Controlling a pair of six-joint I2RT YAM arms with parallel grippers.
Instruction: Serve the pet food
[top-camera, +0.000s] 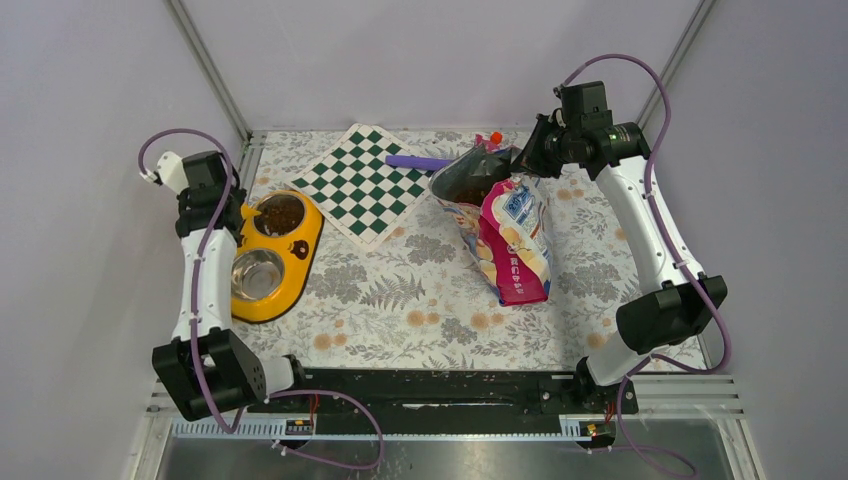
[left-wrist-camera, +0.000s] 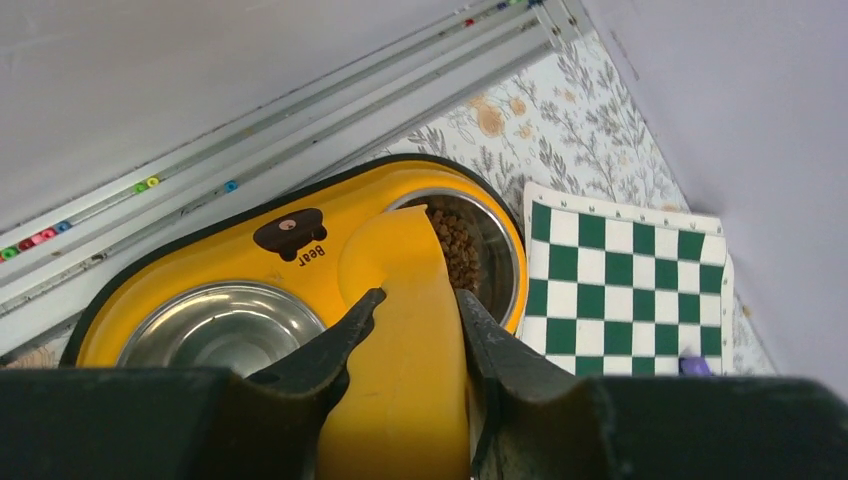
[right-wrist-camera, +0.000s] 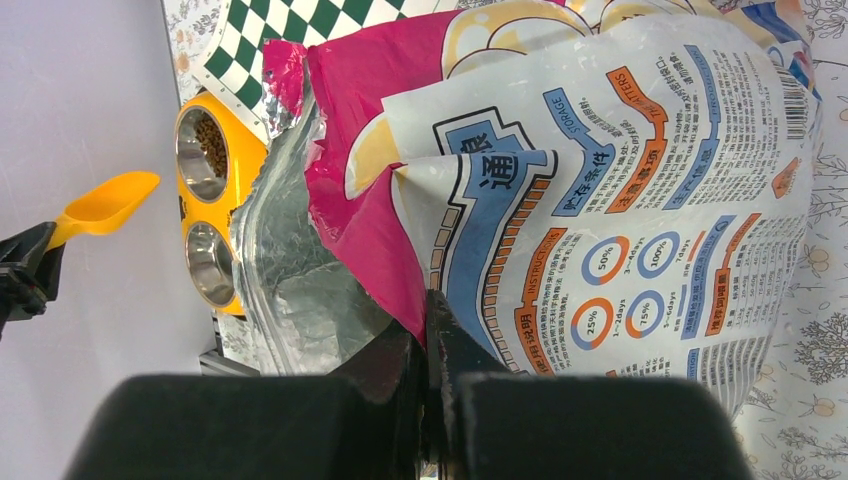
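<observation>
The pink-and-blue pet food bag (top-camera: 512, 240) lies on the table with its mouth open toward the back, and dark kibble (top-camera: 468, 176) shows inside. My right gripper (top-camera: 517, 160) is shut on the bag's pink torn rim (right-wrist-camera: 395, 230), holding the mouth up; the silver lining (right-wrist-camera: 290, 270) shows. My left gripper (left-wrist-camera: 415, 310) is shut on the orange scoop (left-wrist-camera: 405, 290), held over the yellow feeder's (left-wrist-camera: 200, 270) far bowl. That bowl holds kibble (left-wrist-camera: 458, 250). The near steel bowl (left-wrist-camera: 225, 325) is empty. No kibble shows on the scoop.
A green-and-white checkered mat (top-camera: 365, 180) lies between the feeder (top-camera: 300, 265) and the bag. A purple object (top-camera: 418, 161) and a small red-capped item (top-camera: 495, 138) lie at the back. Walls and metal rails close in the left, back and right.
</observation>
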